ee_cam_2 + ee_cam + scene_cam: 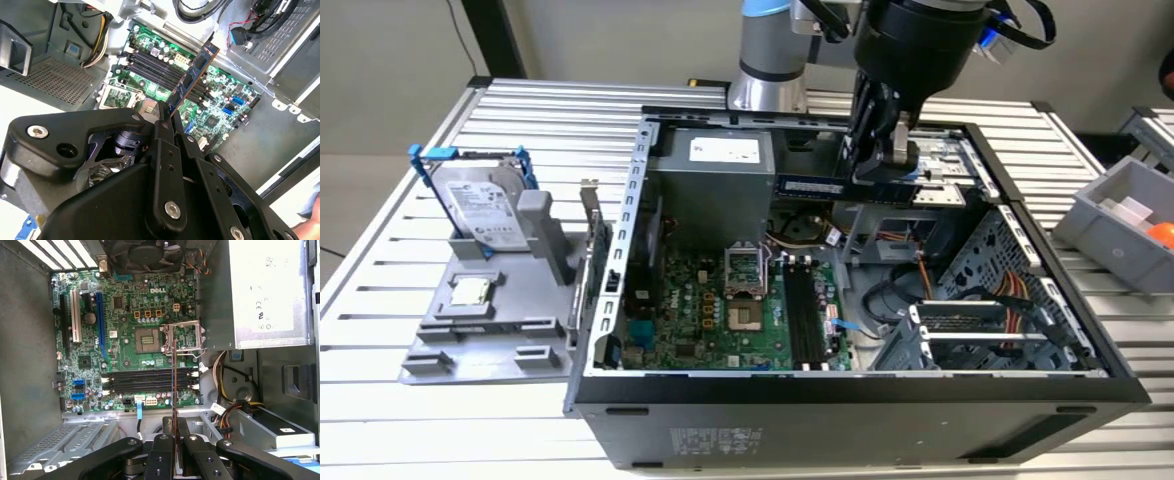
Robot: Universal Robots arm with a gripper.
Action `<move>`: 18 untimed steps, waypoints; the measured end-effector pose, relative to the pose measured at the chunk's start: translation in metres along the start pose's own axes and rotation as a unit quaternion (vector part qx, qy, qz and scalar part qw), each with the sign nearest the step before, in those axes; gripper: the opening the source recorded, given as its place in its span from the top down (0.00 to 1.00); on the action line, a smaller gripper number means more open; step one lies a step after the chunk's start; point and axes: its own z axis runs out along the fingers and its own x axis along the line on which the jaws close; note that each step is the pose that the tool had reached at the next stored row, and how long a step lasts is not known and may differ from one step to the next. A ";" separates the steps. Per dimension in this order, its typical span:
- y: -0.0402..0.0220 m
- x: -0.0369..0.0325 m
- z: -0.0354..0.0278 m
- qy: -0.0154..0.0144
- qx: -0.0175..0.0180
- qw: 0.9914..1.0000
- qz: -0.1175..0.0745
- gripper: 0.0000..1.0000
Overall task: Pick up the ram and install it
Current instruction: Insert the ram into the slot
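Clamped on the three o'clock end of the ram [817, 186], the gripper [887, 175] pinches its flat faces so the long board juts toward nine o'clock in the exterior view, hanging above the open computer case [854, 412]. That end grip probably leaves the contact edge free for seating. The motherboard's black slots [803, 312], seemingly empty, lie near six o'clock of it, well apart.

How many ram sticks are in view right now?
1. The ram is gripped in the hand, held over the open computer case. The motherboard's black slots look empty; another stick could be hidden elsewhere.
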 end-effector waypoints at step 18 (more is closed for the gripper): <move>-0.0019 0.0026 -0.0001 -0.001 0.000 0.999 0.034 1.00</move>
